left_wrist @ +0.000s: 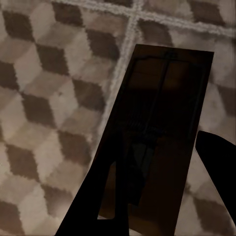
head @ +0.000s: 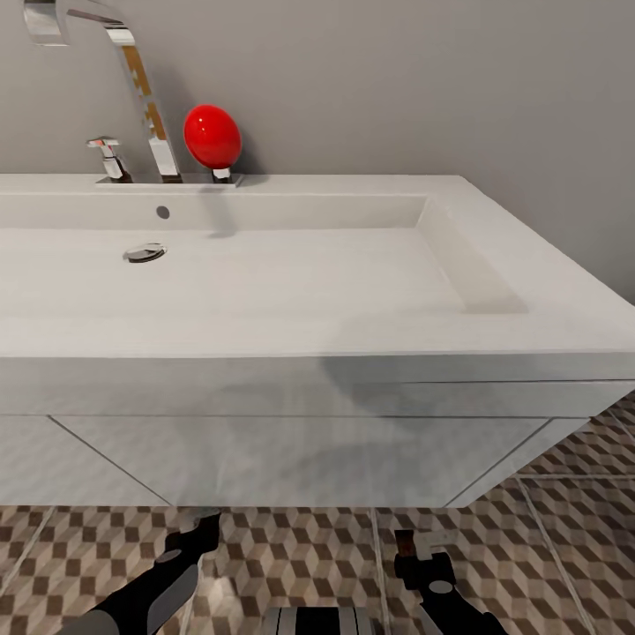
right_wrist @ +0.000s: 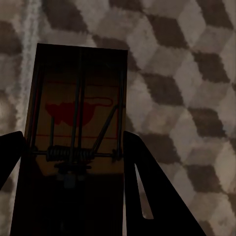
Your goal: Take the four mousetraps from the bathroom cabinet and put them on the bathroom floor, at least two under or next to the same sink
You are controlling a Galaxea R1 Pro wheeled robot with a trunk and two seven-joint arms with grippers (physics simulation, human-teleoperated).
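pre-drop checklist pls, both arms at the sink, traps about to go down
1. Left gripper shut on mousetrap: ok.
2. Right gripper shut on second mousetrap: ok.
3. Bathroom floor tiles beneath both traps: ok.
4. Both arms in front of the bathroom sink, head view: ok.
5. Height of traps above floor: cannot tell.
6. Other two traps already placed: cannot tell.

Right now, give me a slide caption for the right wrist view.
Right gripper holding a mousetrap with a red mouse print above the cube-patterned bathroom floor.
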